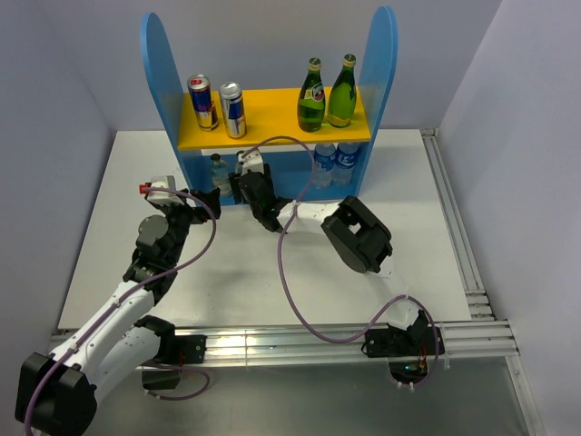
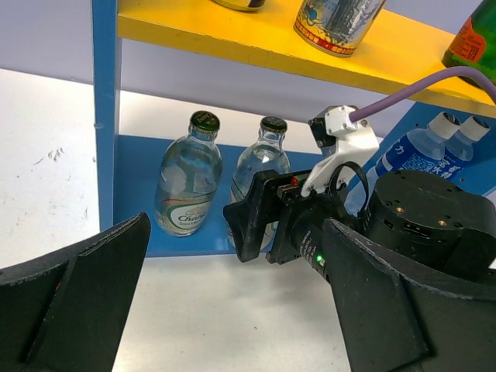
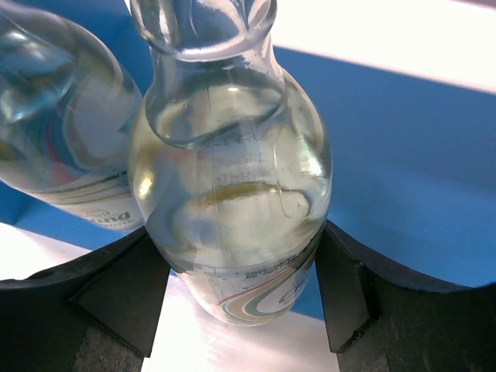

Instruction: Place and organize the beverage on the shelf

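The shelf (image 1: 272, 129) stands at the back of the table, with blue side panels and a yellow upper board. On its blue base (image 2: 147, 174) stands a clear glass bottle (image 2: 188, 182) with a dark cap. Right beside it is a second clear glass bottle (image 2: 260, 159), upright, with my right gripper (image 2: 263, 217) shut on its lower body. In the right wrist view both fingers (image 3: 124, 287) press the sides of this bottle (image 3: 232, 201); its neighbour (image 3: 62, 147) is at the left. My left gripper (image 2: 236, 229) hangs wide open over the white table, just to the left of the right gripper, holding nothing.
Two drink cans (image 1: 201, 100) and two green glass bottles (image 1: 311, 95) stand on the yellow board. Two plastic water bottles (image 1: 336, 156) stand at the right of the lower level. A purple cable (image 1: 286, 263) loops over the table. A metal rail (image 1: 454, 236) runs along the right edge.
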You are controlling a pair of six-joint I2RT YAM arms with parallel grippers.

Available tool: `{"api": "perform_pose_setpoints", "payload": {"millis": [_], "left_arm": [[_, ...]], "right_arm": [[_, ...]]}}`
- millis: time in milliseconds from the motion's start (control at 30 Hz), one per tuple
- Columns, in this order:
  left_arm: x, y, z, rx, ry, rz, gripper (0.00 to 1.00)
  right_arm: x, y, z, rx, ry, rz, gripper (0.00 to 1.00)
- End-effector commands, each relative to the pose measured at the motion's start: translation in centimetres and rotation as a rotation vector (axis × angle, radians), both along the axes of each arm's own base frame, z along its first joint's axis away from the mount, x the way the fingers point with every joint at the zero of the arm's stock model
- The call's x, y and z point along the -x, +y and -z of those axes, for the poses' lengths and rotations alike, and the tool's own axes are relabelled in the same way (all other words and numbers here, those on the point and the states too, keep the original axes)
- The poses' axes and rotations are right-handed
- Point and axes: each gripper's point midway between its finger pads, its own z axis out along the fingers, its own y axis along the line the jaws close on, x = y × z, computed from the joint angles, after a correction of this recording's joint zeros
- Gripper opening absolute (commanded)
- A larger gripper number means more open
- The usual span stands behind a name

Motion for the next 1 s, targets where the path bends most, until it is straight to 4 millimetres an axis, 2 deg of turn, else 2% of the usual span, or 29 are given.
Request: {"api": "perform_pose_setpoints", "payload": {"millis": [0,200,233,367,467,533,633,967], "left_arm": [[0.0,0.3,-1.1,0.003,-0.052,-0.015,0.99],[-0.1,0.2,-1.3,0.002,-0.059,-0.015,0.99],[-0.1,0.3,-1.2,0.001,-0.061,-0.015,0.99],[-0.1,0.3,-1.3,0.001,-0.062,-0.018,0.99],[0.0,0.4,-1.3,-0.001,-0.063,-0.020,0.99],[0.1,0.4,-1.5,0.000,-0.069,-0.020,0.99],[0.2,0.5,-1.6,0.001,-0.073,-0.022,0.99],[0.5,0.6,-1.8,-0.001,-0.082,-0.027,0.99]], "right_arm": [[-2.3,0.6,-10.7,-0.184,-0.251,0.030,0.00],[-2.5,0.8,-11.0,-0.184,-0.280,0.006,0.00],[-2.5,0.9,-11.3,-0.195,-0.286,-0.004,0.09],[-2.5,1.1,-11.2,-0.216,-0.286,-0.042,0.11],[-3.0,1.3,-11.1,-0.223,-0.274,-0.062,0.40],[-3.6,1.1,-11.2,-0.228,-0.267,-0.055,0.51],[-3.8,1.0,-11.3,-0.239,-0.266,-0.056,0.61],[-4.0,1.3,-11.4,-0.248,-0.270,-0.084,0.73]]}}
